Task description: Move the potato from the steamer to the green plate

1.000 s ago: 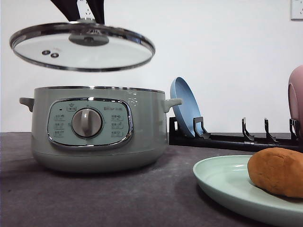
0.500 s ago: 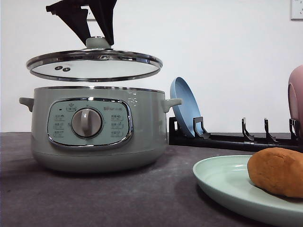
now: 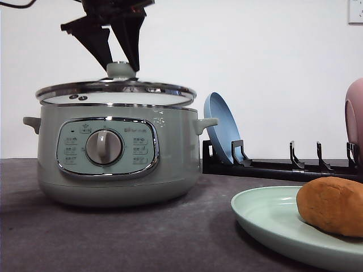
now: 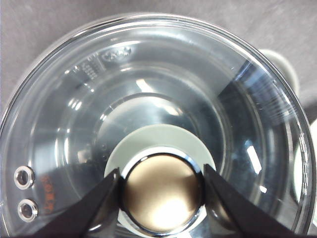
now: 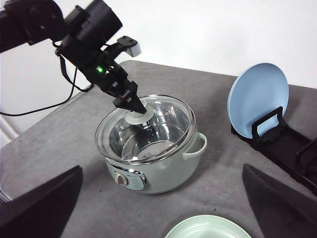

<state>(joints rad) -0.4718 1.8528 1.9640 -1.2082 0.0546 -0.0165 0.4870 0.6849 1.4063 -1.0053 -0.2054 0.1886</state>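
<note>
The potato (image 3: 332, 205) lies on the green plate (image 3: 266, 218) at the front right, and the plate's rim (image 5: 208, 228) also shows in the right wrist view. The steamer (image 3: 108, 153) (image 5: 153, 163) stands at the left with its glass lid (image 3: 116, 90) (image 5: 146, 126) held just above the pot's rim. My left gripper (image 3: 120, 69) (image 4: 162, 196) (image 5: 134, 110) is shut on the lid's knob (image 4: 162, 194), one finger on each side. My right gripper (image 5: 162, 171) hangs high above the table, open, with nothing between its fingers (image 5: 39, 208).
A black dish rack (image 3: 283, 167) stands behind the green plate. It holds a blue plate (image 3: 221, 127) (image 5: 257, 96) on edge, and a pink plate (image 3: 354, 119) at the far right. The grey table between steamer and green plate is bare.
My left gripper has lowered the lid from well above the steamer, tilted, down to just above the pot's rim, level. The potato and green plate have not moved.
</note>
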